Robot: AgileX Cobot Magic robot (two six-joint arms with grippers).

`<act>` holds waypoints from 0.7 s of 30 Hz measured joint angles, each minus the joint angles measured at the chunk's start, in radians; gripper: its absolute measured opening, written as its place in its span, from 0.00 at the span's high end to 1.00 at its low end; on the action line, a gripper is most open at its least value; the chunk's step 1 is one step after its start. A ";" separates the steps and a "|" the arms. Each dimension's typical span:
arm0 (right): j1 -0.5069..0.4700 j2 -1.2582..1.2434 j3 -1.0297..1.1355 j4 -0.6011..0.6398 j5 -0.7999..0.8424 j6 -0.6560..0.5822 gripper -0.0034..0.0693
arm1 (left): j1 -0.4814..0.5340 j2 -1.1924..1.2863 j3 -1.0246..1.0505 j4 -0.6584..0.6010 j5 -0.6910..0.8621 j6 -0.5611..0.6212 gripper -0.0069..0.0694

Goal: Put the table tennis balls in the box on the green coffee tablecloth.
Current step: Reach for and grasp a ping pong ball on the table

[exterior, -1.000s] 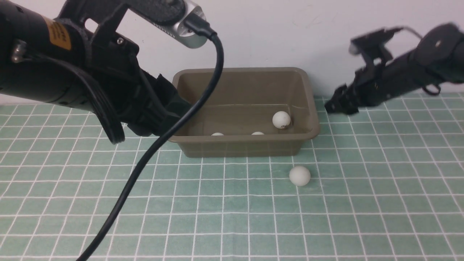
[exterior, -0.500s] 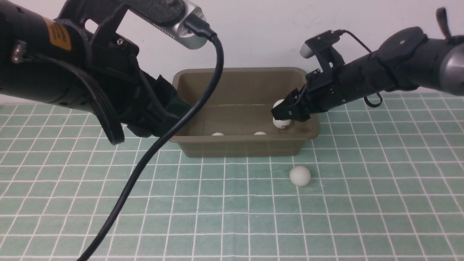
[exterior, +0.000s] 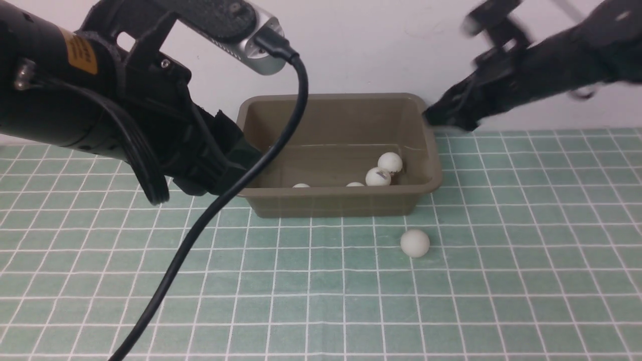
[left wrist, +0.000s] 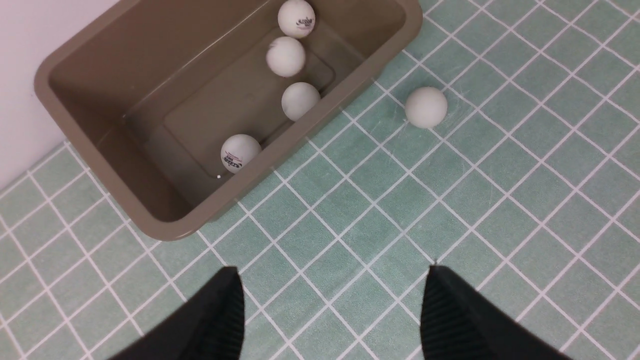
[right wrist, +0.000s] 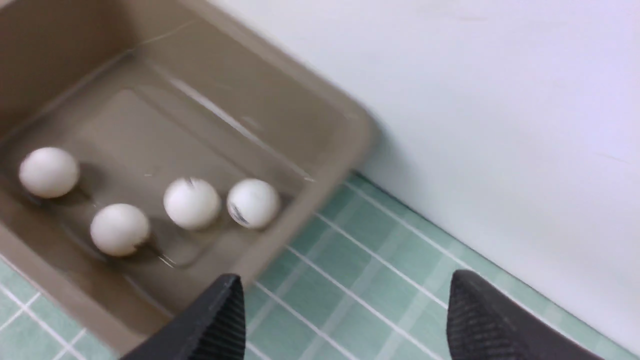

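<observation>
The olive-brown box (exterior: 331, 203) stands on the green coffee tablecloth (exterior: 501, 276) against the wall. Several white table tennis balls lie inside it, two of them touching at the right end (exterior: 389, 162) (exterior: 378, 177). One more ball (exterior: 415, 243) rests on the cloth just in front of the box's right corner. My right gripper (right wrist: 345, 275) is open and empty, raised beyond the box's right rim (right wrist: 350, 130), with the balls (right wrist: 192, 203) below it. My left gripper (left wrist: 332, 270) hangs open and empty over the cloth, near the box's (left wrist: 150, 50) left end, and the loose ball (left wrist: 426, 107) lies ahead of it.
A white wall runs directly behind the box. My bulky left arm (exterior: 100, 100) and its black cable (exterior: 200, 225) cover the left part of the front view and hide the box's left end. The right arm (exterior: 526, 75) reaches in from the upper right.
My right gripper opened over the box's right end and dropped a ball beside the one lying there, then rose and drew back to the right. The left arm stayed still.
</observation>
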 joint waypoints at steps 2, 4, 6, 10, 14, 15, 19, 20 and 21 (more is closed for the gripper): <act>-0.014 -0.088 0.049 -0.024 0.021 0.055 0.28 | 0.000 0.000 0.000 0.000 0.000 0.000 0.35; -0.009 -0.139 0.106 -0.014 0.020 0.093 0.28 | 0.000 0.000 0.000 0.001 0.000 0.000 0.35; 0.019 -0.231 0.265 0.027 -0.039 0.140 0.28 | 0.000 0.000 0.000 0.002 0.000 0.000 0.35; 0.120 -0.317 0.545 0.104 -0.215 0.148 0.28 | 0.000 0.000 0.000 0.002 0.000 0.000 0.35; 0.264 -0.305 0.722 0.142 -0.365 0.155 0.28 | 0.000 0.000 0.000 0.002 0.000 0.000 0.35; 0.287 -0.294 0.738 0.145 -0.388 0.158 0.28 | 0.000 0.000 0.000 0.002 0.000 0.000 0.35; 0.371 -0.203 0.757 0.185 -0.517 0.165 0.28 | 0.000 0.000 0.000 0.002 0.000 0.000 0.35; 0.381 -0.170 0.755 0.199 -0.538 0.165 0.28 | 0.000 0.000 0.000 0.002 0.000 0.000 0.35; 0.383 -0.150 0.751 0.207 -0.549 0.166 0.28 | 0.000 0.000 0.000 0.002 0.000 0.000 0.35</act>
